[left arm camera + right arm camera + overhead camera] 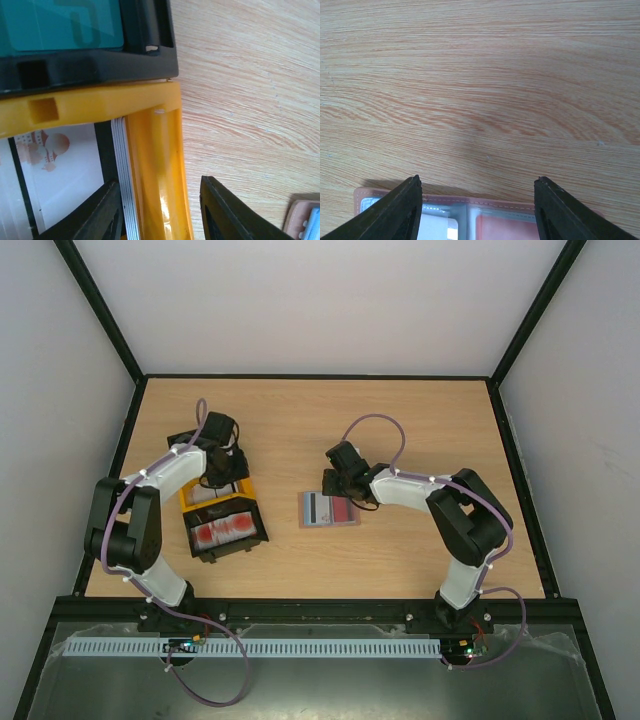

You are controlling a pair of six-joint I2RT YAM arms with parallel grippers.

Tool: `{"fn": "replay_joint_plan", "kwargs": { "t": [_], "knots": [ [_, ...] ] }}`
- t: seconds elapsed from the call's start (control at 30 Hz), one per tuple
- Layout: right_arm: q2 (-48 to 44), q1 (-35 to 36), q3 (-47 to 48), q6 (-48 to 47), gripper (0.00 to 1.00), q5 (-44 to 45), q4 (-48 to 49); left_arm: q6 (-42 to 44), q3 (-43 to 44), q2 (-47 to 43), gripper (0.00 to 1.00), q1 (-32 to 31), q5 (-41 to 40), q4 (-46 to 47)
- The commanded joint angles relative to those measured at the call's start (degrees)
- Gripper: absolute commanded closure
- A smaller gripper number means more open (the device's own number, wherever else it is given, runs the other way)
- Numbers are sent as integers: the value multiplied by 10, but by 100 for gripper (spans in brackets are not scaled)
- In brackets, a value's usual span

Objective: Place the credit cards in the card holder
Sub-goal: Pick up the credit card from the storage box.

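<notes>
The card holder (pixel 328 508) lies open on the table, its pinkish-grey inside up; its far edge (pixel 510 227) sits under my right gripper (pixel 477 178), which is open and holds nothing. That gripper (pixel 337 485) hovers at the holder's far side. My left gripper (pixel 222 468) is over the yellow tray (pixel 188 505). Its jaws (pixel 159 181) stand apart astride the tray's wall (pixel 155 165) and the edge of a stack of pale credit cards (pixel 121 190); the right finger is clear of the wall. A white card with a reddish print (pixel 60 170) tops the stack. A teal card (pixel 55 25) lies in a black tray.
A second black tray (pixel 262 530) with red-and-white cards (pixel 228 530) sits just near of the yellow one. A black tray rim (pixel 100 70) butts against the yellow tray's end. Black frame rails border the table on all sides.
</notes>
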Motion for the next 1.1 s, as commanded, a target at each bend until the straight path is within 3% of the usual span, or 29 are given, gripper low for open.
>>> {"fn": "replay_joint_plan", "kwargs": {
  "t": [0.0, 0.4, 0.87, 1.07],
  "knots": [
    [9, -4, 12, -3, 41, 5, 1, 0, -3, 10, 54, 6, 36, 25],
    [14, -6, 21, -6, 40, 8, -3, 10, 12, 51, 45, 4, 45, 20],
    [18, -6, 22, -5, 41, 8, -6, 6, 23, 26, 58, -1, 87, 21],
    [17, -7, 20, -6, 41, 8, -6, 2, 28, 15, 58, -2, 81, 8]
  ]
}}
